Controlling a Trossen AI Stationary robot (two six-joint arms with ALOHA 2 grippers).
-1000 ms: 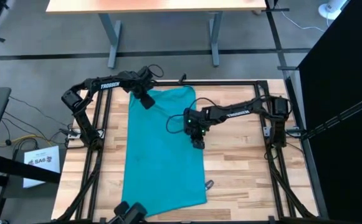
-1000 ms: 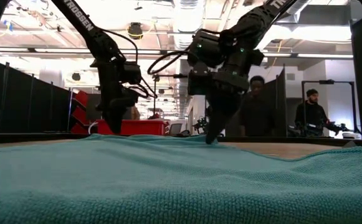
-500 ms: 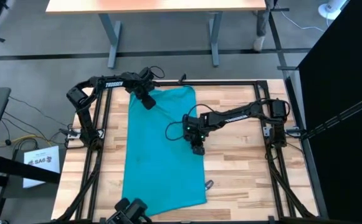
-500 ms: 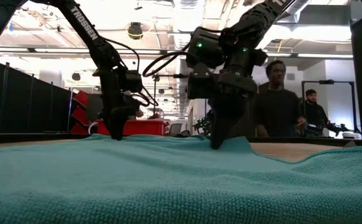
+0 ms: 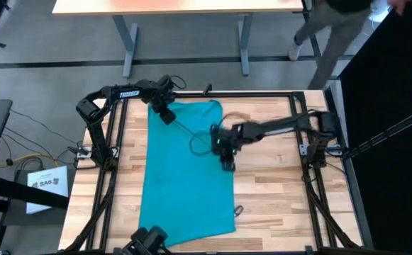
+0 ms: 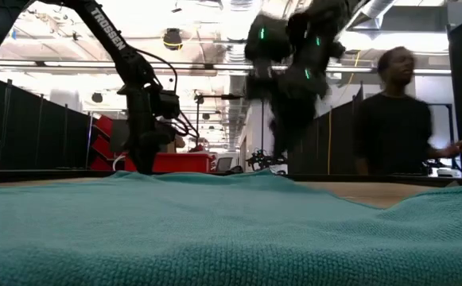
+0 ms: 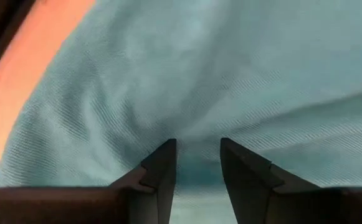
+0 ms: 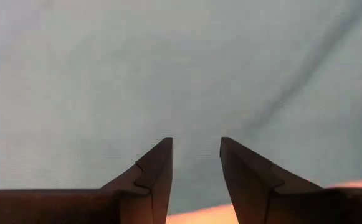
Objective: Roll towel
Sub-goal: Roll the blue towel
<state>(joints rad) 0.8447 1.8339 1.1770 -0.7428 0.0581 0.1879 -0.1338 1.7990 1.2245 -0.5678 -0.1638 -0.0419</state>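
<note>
The teal towel (image 5: 186, 170) lies long and flat on the wooden counter (image 5: 284, 191), a bit left of the middle. Its near end reaches almost to the counter's near edge, and in the low view the cloth (image 6: 215, 230) fills the whole front of the picture.

Just off the towel's right edge near the near end, a small dark thing (image 5: 238, 210) sits on the wood; I cannot tell what it is.

Farther back, the right tool (image 5: 227, 164) is at the towel's right edge, about halfway along. The right wrist view shows its two fingers (image 8: 152, 171) spread apart with nothing between them, with the towel (image 8: 168, 74) right in front.

Farther still, the left tool (image 5: 167, 117) is on the towel's far left corner. Its fingers (image 7: 159, 171) are also spread apart, with their tips on the cloth (image 7: 218, 74), which is bunched into soft folds there. They are not pinching it.

Past the counter, a person (image 6: 397, 131) stands on the right side of the room.
</note>
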